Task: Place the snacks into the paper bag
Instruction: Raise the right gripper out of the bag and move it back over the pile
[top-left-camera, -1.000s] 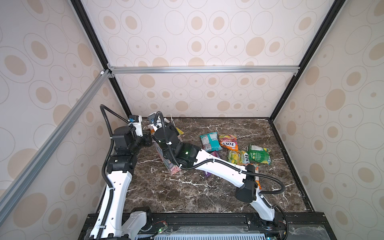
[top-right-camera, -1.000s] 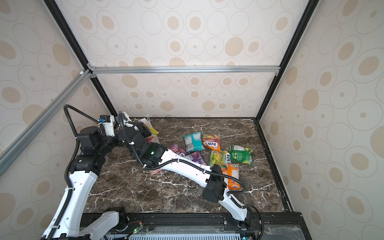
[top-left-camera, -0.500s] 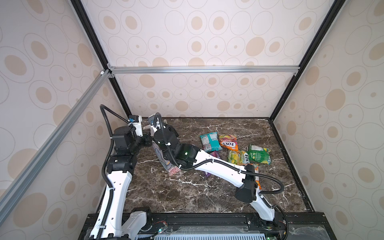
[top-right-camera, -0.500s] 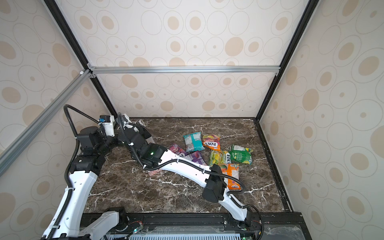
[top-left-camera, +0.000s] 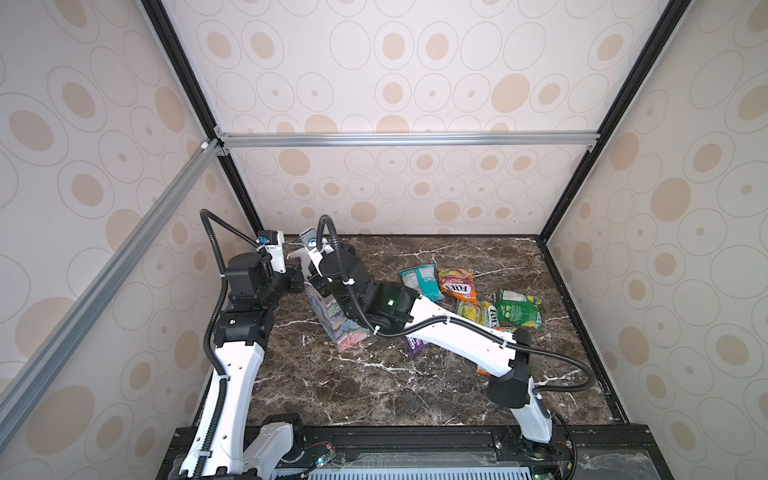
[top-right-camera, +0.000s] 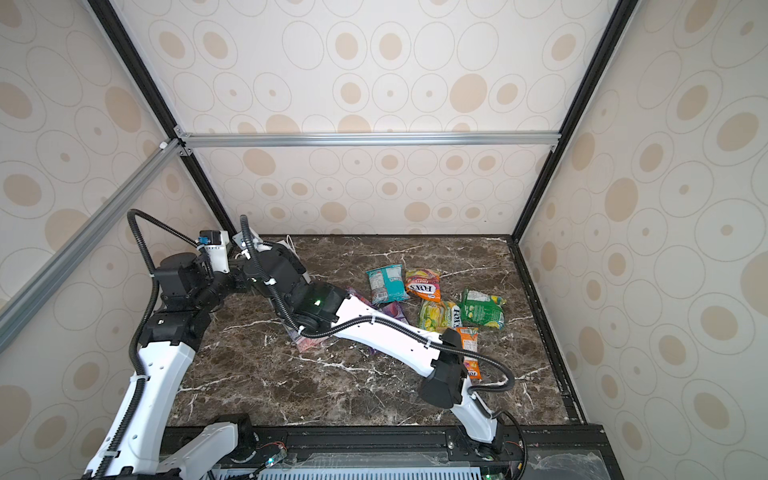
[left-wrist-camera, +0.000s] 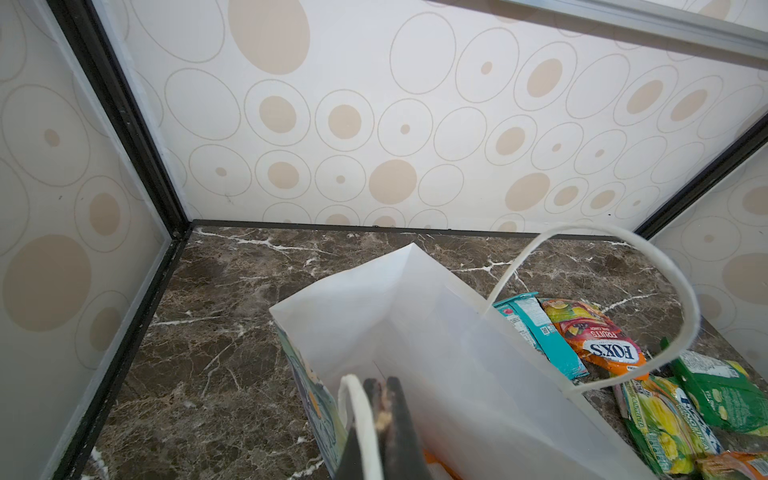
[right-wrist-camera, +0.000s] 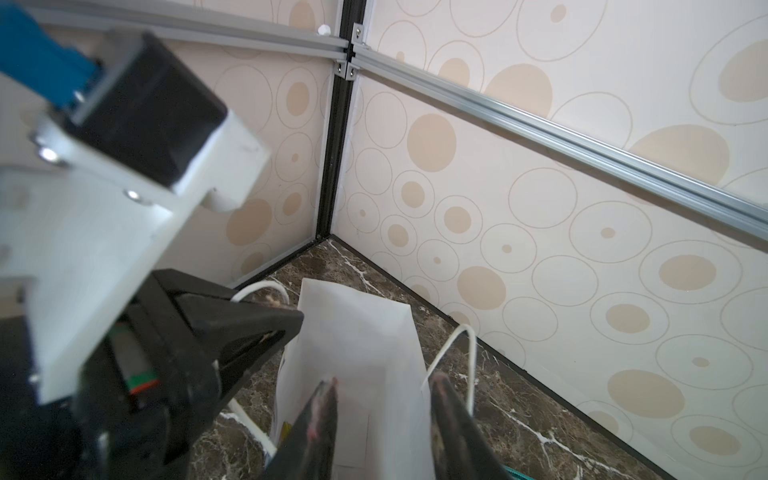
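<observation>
1. The paper bag (top-left-camera: 337, 330), pastel print outside and smooth white inside, stands open at the table's back left. A sliver of orange shows deep inside.
2. Flat glossy snacks (top-left-camera: 458, 284) lie loose to its right on the dark veined marble table (top-left-camera: 374, 386).
3. The left gripper (left-wrist-camera: 384, 388) is pinched tight on the bag's rim.
4. The right gripper (right-wrist-camera: 386, 415) hangs over the bag's mouth, fingers apart, holding nothing.

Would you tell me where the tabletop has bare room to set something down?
Bare: the front centre of the table, and the strip along the back wall. Crowded: the snacks right of the paper bag.
</observation>
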